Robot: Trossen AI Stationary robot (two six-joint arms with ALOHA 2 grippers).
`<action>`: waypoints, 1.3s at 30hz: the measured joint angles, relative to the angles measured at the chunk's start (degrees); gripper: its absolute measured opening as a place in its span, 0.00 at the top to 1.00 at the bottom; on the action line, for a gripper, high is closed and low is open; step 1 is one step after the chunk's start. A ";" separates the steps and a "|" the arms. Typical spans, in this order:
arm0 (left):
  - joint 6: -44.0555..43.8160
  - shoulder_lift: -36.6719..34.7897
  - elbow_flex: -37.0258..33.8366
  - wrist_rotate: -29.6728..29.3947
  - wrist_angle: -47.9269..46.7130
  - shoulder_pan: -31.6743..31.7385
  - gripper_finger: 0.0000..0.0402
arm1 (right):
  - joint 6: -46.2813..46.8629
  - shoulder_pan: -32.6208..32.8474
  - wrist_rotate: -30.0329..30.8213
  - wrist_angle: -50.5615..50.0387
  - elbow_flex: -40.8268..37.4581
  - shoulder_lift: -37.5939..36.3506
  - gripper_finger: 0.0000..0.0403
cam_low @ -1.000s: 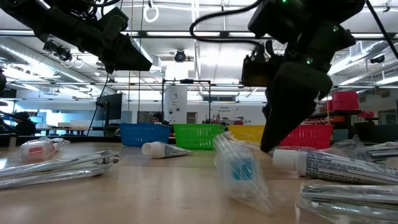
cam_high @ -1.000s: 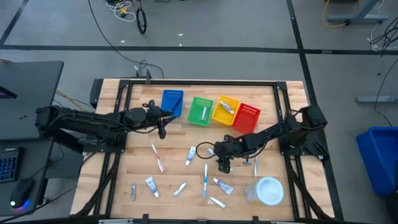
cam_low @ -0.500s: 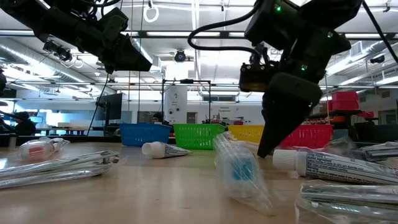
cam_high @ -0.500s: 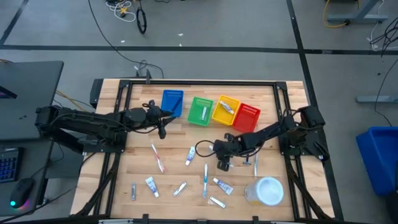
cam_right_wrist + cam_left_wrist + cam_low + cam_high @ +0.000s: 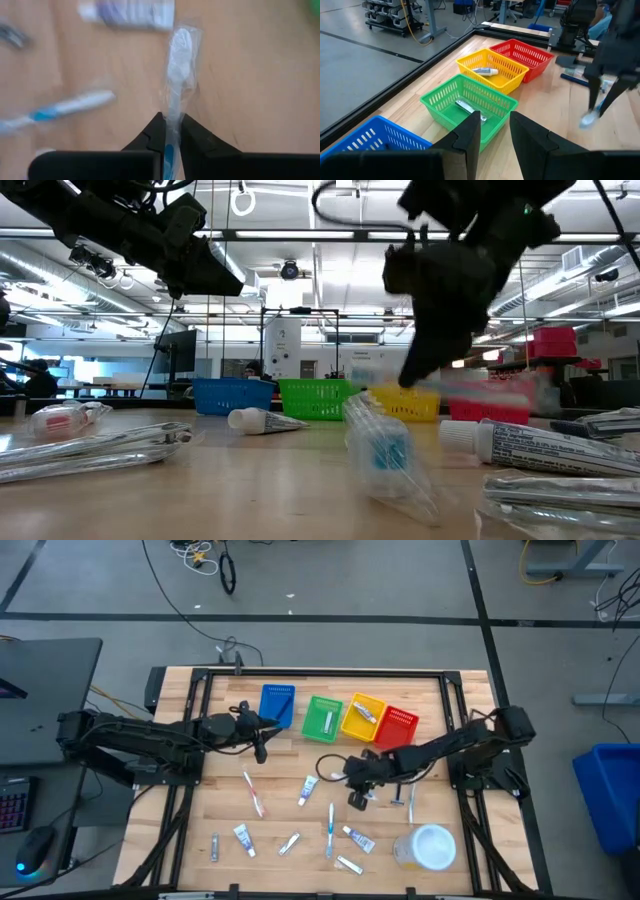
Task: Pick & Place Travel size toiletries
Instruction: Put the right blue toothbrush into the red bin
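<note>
The right gripper (image 5: pixel 170 131) holds a wrapped toothbrush (image 5: pixel 177 70) above the desk (image 5: pixel 280 815) centre, fingers clamped around its middle. Risk: the slippery wrapper slides out. The left gripper (image 5: pixel 492 131) waits, fingers apart, near the green basket (image 5: pixel 470 102).

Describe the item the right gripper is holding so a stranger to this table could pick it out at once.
Start from the row of four baskets at the table's far side and drop to the dark right gripper, just in front of the red basket. Pinched between its fingers is a wrapped toothbrush, white with a blue handle. Unlike the tubes and brushes around it, it is lifted off the wood.
</note>
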 joint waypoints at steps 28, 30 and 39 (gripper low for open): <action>0.04 0.00 0.00 0.00 -0.28 0.00 0.72 | 24.23 -11.04 42.25 -22.65 -10.16 -21.41 0.88; 0.04 0.00 0.00 0.00 -0.24 0.00 0.72 | 23.54 -12.54 42.26 -18.44 -13.08 -21.41 0.88; 0.03 0.00 0.00 0.00 -0.24 0.00 0.72 | 14.07 -17.53 37.50 -0.47 -21.18 -21.41 0.88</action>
